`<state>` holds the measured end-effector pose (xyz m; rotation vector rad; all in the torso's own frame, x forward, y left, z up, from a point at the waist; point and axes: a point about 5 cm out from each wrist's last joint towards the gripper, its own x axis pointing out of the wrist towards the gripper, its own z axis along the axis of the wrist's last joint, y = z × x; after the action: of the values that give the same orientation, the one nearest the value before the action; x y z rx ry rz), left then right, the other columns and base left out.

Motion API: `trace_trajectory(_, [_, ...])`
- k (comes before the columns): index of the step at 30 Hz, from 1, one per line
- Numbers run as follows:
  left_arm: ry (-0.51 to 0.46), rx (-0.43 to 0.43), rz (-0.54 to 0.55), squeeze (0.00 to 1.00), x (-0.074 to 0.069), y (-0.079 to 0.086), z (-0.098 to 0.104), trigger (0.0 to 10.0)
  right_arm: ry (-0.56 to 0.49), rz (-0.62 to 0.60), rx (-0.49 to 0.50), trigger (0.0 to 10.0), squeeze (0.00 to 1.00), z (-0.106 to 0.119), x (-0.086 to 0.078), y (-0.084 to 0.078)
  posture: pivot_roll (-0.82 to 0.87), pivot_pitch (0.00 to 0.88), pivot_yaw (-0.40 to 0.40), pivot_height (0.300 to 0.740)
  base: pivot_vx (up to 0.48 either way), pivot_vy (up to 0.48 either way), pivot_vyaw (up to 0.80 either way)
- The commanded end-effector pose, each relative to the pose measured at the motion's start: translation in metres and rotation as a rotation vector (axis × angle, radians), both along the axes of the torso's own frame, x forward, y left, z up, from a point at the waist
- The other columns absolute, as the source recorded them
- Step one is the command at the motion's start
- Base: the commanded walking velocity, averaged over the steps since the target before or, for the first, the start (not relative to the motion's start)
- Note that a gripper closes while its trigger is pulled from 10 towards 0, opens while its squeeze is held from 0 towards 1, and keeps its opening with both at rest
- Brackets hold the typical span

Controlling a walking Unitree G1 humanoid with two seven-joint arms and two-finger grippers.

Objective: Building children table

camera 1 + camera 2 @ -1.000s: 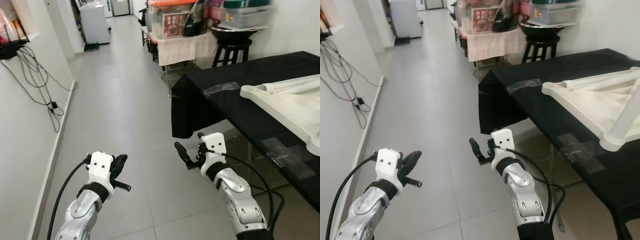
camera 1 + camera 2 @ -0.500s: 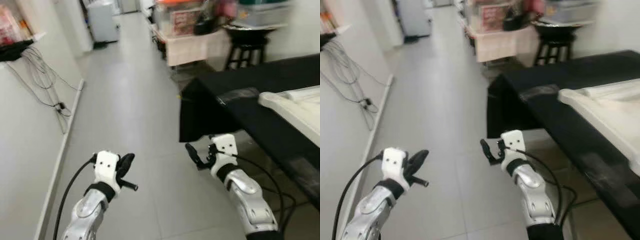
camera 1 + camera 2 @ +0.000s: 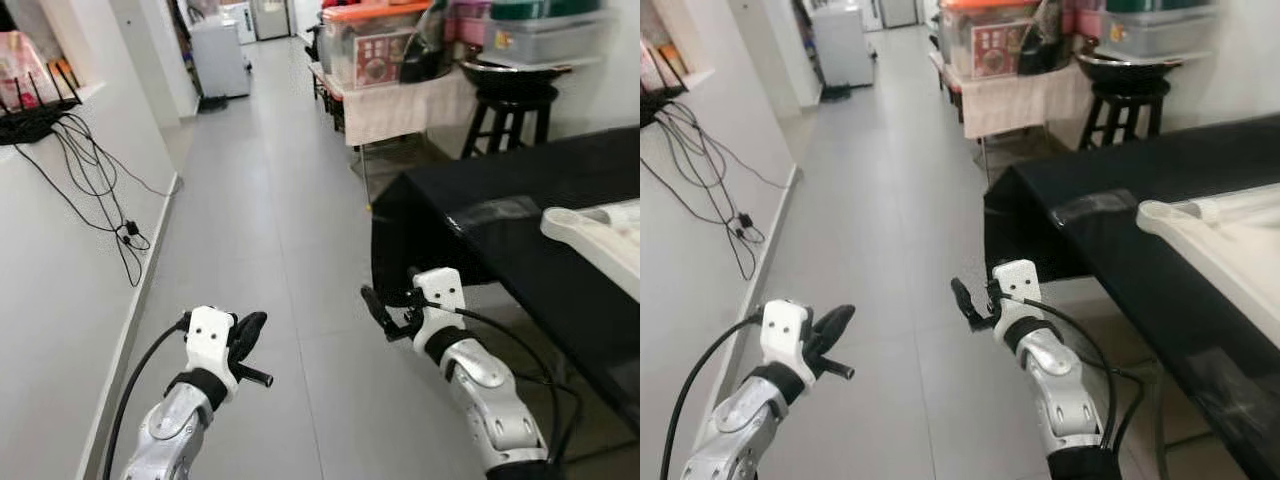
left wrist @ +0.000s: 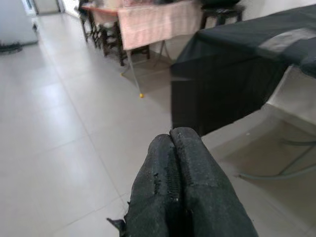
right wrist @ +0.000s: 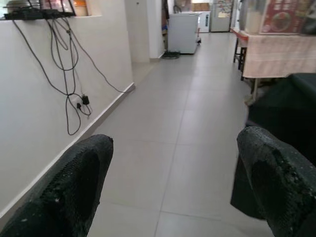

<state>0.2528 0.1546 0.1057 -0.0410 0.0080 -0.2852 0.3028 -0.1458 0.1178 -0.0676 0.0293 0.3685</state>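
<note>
The right hand (image 3: 385, 318) is held out over the floor with fingers spread wide, empty, just beside the draped corner of the black surface (image 3: 480, 235). The left hand (image 3: 247, 345) is pressed shut on nothing, farther off. The white children's table part (image 3: 1220, 240) lies flat on the surface, ahead and to the robot's right, well apart; the right arm is nearer.

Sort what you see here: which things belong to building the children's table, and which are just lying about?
Job: white table part, black-covered table beneath it, left gripper, right gripper.

Lying about: wall cables, black stool, storage boxes, white appliance.
</note>
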Motion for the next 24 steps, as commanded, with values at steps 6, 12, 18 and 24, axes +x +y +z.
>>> trace_trajectory(6, [0.0,0.003,0.001,0.0,0.0023,0.0037,0.0027,10.0,-0.012,0.018,0.014,10.0,0.0,0.0022,0.0008,0.005,-0.12,0.0,0.056,0.74,0.326,0.0,0.0])
trace_trajectory(12, [-0.002,0.0,0.001,0.0,0.0029,0.0033,0.0032,10.0,-0.011,0.02,0.014,10.0,0.0,0.0025,0.0015,0.0047,-0.13,0.0,0.054,0.74,0.326,0.0,0.0])
trace_trajectory(18, [-0.002,-0.002,0.0,0.0,0.0038,0.0033,0.0035,10.0,-0.003,0.019,0.002,10.0,0.0,0.0018,0.0028,0.0049,-0.13,0.0,0.054,0.74,0.326,0.0,0.0])
trace_trajectory(24, [-0.002,-0.004,-0.002,0.0,0.0042,0.0033,0.0034,10.0,0.009,0.022,-0.004,10.0,0.0,0.0004,0.0033,0.0053,-0.13,0.0,0.055,0.74,0.328,0.0,-0.67])
